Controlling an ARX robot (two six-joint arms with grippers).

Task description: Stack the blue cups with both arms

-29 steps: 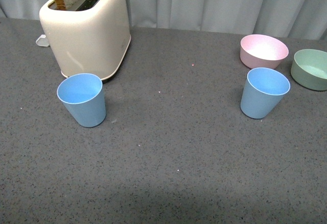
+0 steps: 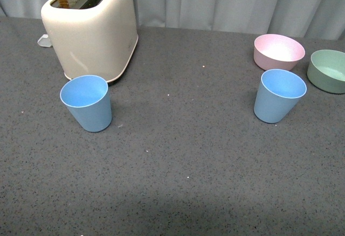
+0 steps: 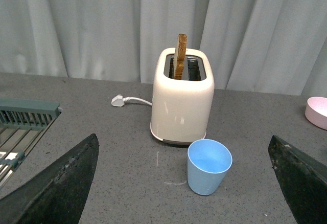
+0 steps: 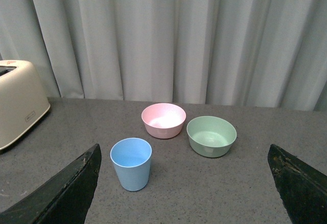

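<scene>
Two light-blue cups stand upright and apart on the grey table. One blue cup sits at the left, just in front of the toaster; the left wrist view shows this cup ahead of my open left gripper, between its wide-spread fingers and clear of both. The other blue cup stands at the right, near the bowls. My right gripper is open and empty, and that cup lies ahead of it, closer to one finger. Neither arm shows in the front view.
A cream toaster with a slice of bread in it stands at the back left, its plug behind it. A pink bowl and a green bowl sit at the back right. A dish rack shows in the left wrist view.
Everything in the front view sits a few pixels higher in the picture than half a second ago; the cups keep their places on the table.
</scene>
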